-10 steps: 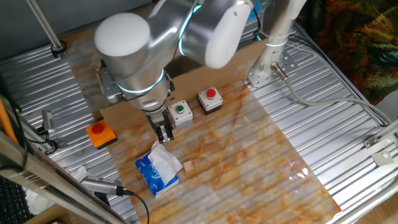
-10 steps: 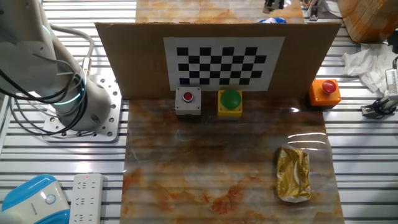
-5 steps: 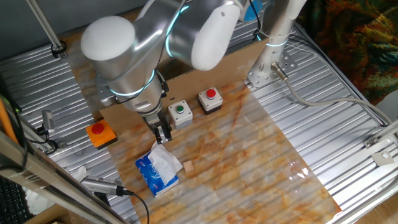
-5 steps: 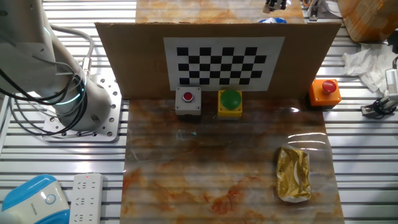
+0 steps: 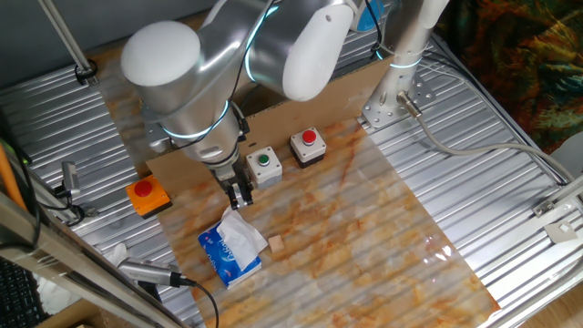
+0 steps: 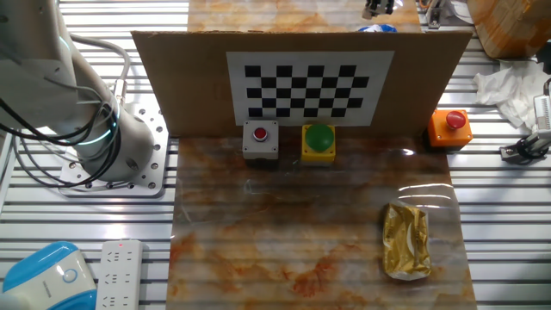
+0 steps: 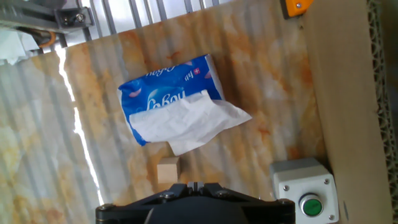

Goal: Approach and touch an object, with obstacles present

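Observation:
My gripper is shut and empty. It hangs well above the marbled board, right in front of a white box with a green button. A blue tissue pack lies below it. The hand view shows the shut fingertips, the tissue pack, a small wooden block and the green-button box. The brown cardboard wall stands behind the boxes and runs along the right of the hand view. In the other fixed view it carries a checkerboard, and the picture's top edge cuts off most of the gripper.
A grey box with a red button sits right of the green one. An orange button box stands at the wall's left end. On the wall's far side are a red-button box, a green button on yellow and a gold packet.
The arm's upper links swung a little to the left a second ago. The gripper has stayed shut at almost the same spot above the board.

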`<state>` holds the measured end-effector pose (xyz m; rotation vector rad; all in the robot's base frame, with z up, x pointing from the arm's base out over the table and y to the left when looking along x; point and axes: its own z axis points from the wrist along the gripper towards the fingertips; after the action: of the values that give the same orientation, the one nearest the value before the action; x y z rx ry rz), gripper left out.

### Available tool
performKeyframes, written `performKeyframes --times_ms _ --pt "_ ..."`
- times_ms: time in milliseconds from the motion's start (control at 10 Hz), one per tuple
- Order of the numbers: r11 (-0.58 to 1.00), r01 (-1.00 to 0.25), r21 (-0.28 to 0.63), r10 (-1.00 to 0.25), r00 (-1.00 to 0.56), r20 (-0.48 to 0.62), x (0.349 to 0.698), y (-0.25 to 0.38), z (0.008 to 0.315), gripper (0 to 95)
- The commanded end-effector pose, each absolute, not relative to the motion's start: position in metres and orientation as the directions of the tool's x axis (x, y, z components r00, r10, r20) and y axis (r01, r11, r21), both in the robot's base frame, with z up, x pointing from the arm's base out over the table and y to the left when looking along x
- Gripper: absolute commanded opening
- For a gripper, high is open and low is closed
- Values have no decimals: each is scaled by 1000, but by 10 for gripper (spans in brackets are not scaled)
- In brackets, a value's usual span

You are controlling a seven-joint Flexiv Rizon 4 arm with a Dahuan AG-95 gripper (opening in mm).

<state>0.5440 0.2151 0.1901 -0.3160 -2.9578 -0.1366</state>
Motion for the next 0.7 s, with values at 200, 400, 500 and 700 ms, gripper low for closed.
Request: performKeyframes --times_ms 200,400,500,700 --pt "971 226 74 211 -962 171 543 215 190 0" --pt "969 233 75 218 -960 176 541 213 186 0" --pt "970 232 73 216 -961 175 540 211 182 0" --pt "971 228 70 214 -962 167 541 208 169 0"
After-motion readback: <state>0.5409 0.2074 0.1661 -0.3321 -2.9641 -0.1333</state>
